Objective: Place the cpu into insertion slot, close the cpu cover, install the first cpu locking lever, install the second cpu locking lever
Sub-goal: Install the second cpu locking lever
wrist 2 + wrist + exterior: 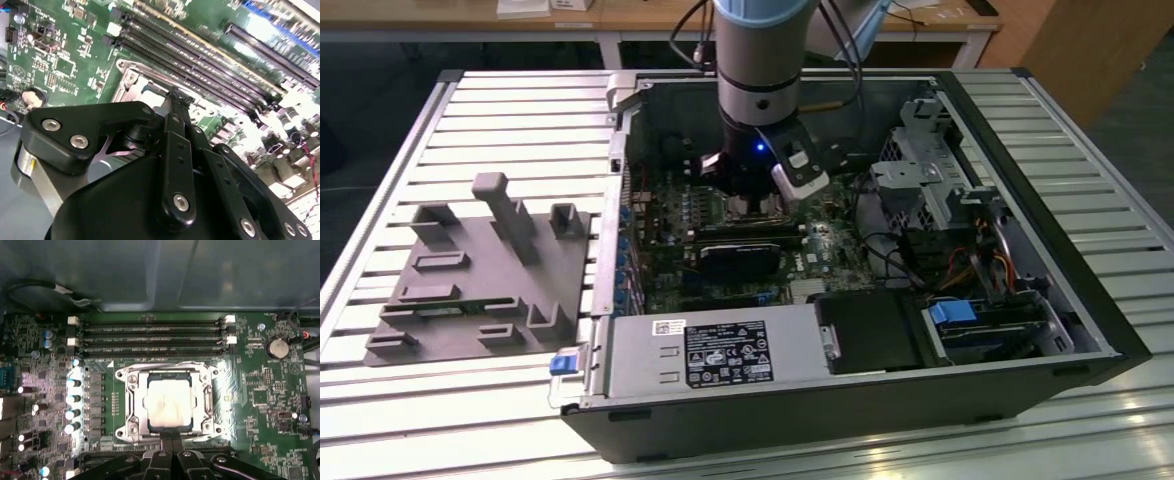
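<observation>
In the first wrist view the cpu (167,402), a dull silver square, lies flat in the insertion slot (167,376). The silvery cpu cover (134,405) lies down around it, with the chip showing through its window. My gripper (171,436) is shut, its two black fingers pressed together at the socket's near edge, and nothing shows between them. In the second wrist view the gripper (175,95) has its tip low over the socket's metal frame (131,80). In the exterior view the gripper (754,208) reaches down into the open case onto the motherboard. I cannot make out the locking levers clearly.
Long black memory slots (150,335) run beside the socket, and a row of capacitors (73,400) stands on its other side. A coin battery (276,347) sits on the board. The power supply (720,350) and drive cage (921,170) crowd the case. A grey fixture (480,270) lies at the exterior view's left.
</observation>
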Available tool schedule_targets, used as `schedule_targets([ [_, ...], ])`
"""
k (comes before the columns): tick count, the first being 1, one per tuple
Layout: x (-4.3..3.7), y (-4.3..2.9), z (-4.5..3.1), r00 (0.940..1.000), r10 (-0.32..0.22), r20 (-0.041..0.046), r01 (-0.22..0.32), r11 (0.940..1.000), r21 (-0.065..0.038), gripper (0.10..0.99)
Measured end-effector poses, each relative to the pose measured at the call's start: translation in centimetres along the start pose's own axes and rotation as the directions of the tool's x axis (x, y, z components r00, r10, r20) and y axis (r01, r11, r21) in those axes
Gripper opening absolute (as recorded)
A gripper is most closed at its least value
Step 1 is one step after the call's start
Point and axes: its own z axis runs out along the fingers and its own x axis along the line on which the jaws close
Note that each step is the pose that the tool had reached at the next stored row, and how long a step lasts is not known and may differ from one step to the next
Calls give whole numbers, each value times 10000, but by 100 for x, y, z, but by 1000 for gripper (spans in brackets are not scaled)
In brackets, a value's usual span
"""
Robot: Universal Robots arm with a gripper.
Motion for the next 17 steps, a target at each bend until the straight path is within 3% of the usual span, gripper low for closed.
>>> schedule_targets([
  [12, -84, 193, 31, 10000, 0, -1, 0, 10000, 0, 102],
  [17, -88, 211, -1, 10000, -1, -2, 1, 10000, 2, 102],
])
